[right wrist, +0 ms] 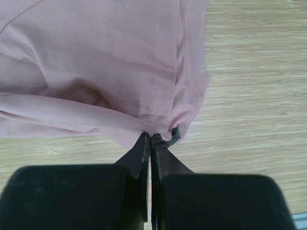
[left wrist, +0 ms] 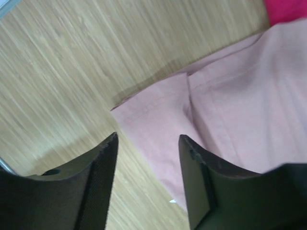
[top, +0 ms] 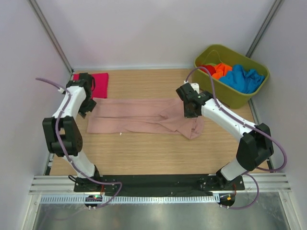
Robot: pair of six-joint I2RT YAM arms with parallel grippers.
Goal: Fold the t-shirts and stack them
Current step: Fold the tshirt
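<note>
Top external view: a dusty-pink t-shirt lies folded into a long band across the middle of the wooden table, running left to right between the two arms.
Left gripper: its jaws stand well apart with nothing between them. It hovers over the left end of the pink band, and the gap shows a corner of the cloth and bare wood.
Right gripper: its fingers are pressed tight together, pinching a fold of the dusty-pink t-shirt at the band's right end. The cloth bunches into creases just ahead of the tips.
Right end of the shirt: rumpled and wider than the rest, with a stitched hem curving along its edge.
Magenta t-shirt: folded flat at the back left of the table, just behind the left wrist and close to the pink band's left end.
Tub: olive-green, at the back right corner, well apart from the pink shirt.
Inside the tub: a red t-shirt, an orange t-shirt and a blue t-shirt, crumpled together, the blue one furthest right.
</note>
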